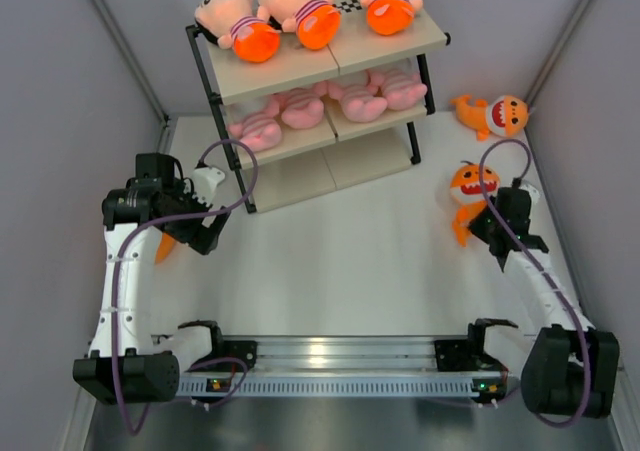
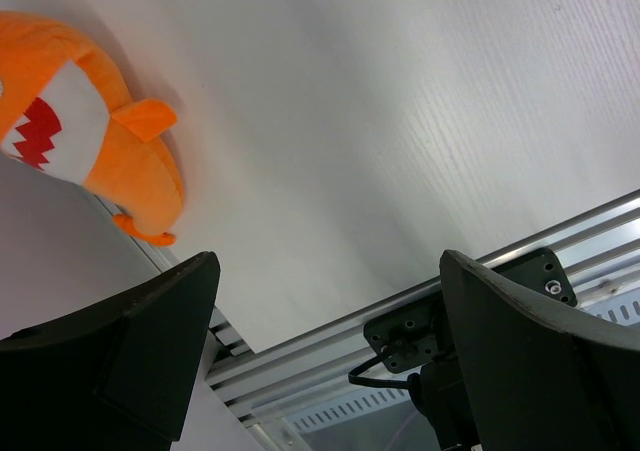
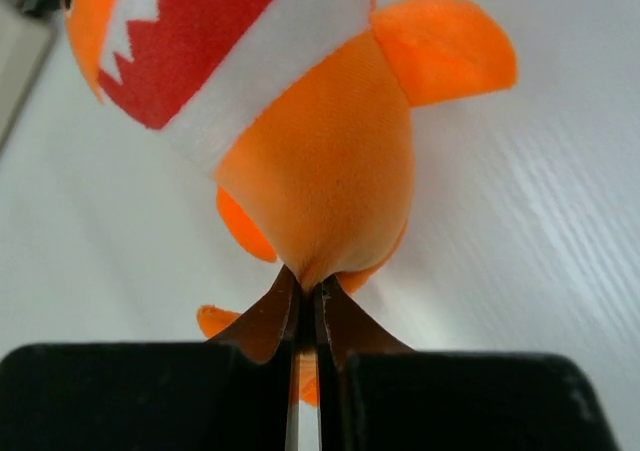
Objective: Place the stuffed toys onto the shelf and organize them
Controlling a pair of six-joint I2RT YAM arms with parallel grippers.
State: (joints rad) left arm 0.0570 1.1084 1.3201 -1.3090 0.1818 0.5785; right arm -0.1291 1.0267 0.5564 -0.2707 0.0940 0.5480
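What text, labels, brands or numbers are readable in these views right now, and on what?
None: no word, number or brand is readable in any view.
The checkered strip on the shelf: pattern only, no text.
The orange shark in the right gripper: red and white toothed mouth, no lettering or tag visible.

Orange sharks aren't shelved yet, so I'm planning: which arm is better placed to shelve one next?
Right: the right claw is shut on a shark. The left claw hangs open, empty, another shark beside it.
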